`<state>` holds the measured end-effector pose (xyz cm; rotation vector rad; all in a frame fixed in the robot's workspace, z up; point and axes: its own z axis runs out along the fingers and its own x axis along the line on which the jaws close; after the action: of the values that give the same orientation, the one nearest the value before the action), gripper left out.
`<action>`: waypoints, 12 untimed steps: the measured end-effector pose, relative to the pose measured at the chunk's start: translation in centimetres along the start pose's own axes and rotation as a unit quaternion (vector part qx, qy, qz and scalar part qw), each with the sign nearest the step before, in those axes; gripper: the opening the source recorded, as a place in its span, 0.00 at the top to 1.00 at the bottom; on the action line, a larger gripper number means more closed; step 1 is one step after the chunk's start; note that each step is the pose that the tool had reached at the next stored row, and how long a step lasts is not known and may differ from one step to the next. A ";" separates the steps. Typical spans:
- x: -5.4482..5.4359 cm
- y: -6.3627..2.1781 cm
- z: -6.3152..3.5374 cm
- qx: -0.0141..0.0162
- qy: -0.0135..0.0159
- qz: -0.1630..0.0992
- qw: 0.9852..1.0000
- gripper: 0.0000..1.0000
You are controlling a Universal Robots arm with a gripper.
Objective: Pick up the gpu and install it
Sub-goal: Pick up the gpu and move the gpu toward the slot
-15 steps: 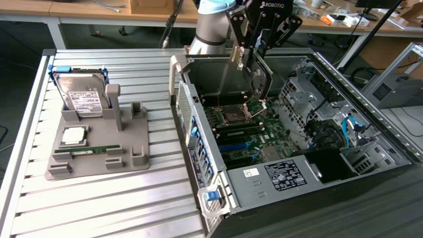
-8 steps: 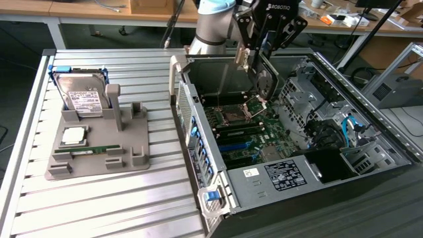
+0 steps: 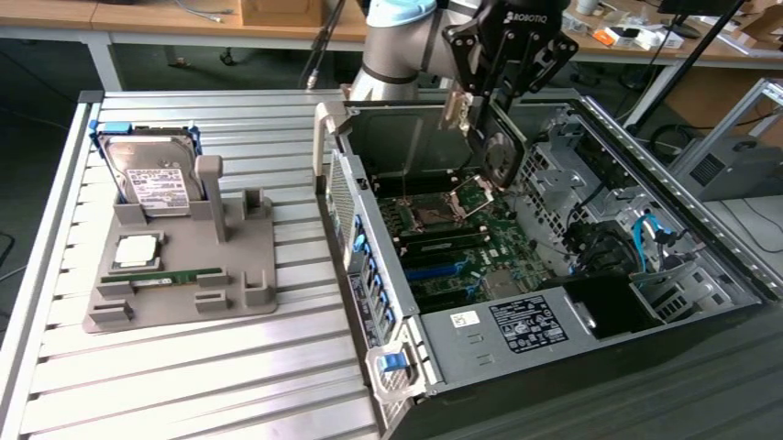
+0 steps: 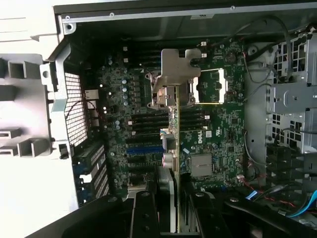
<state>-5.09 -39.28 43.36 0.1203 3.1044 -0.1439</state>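
The pincer (image 3: 487,92) grips the gpu (image 3: 496,147) by its upper edge, and the card hangs above the motherboard (image 4: 223,124) in the open case (image 3: 661,179). I think that if the card is tilted or misses the blue slot (image 4: 143,148), its bracket could catch or its edge could scratch components.

Ext cam high, oblique; wrist cam close overhead; shared: motherboard (image 3: 446,246).

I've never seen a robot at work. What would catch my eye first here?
The robot's hand grips the gpu, a dark card hanging edge-down above the green motherboard inside the open computer case. On the exterior view's left, a grey holder on the ribbed table carries a silver hard drive standing upright.
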 end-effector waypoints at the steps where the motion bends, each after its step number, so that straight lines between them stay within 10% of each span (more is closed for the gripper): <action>1: -0.2 0.02 0.07 0.000 0.000 0.000 1.000 0.70; 6: -1.0 -0.06 0.34 -0.003 0.000 0.000 1.000 0.70; 12: -1.4 -0.53 0.53 -0.030 0.002 0.001 1.000 0.70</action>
<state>-3.69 -39.97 42.93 0.1220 3.1098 -0.0490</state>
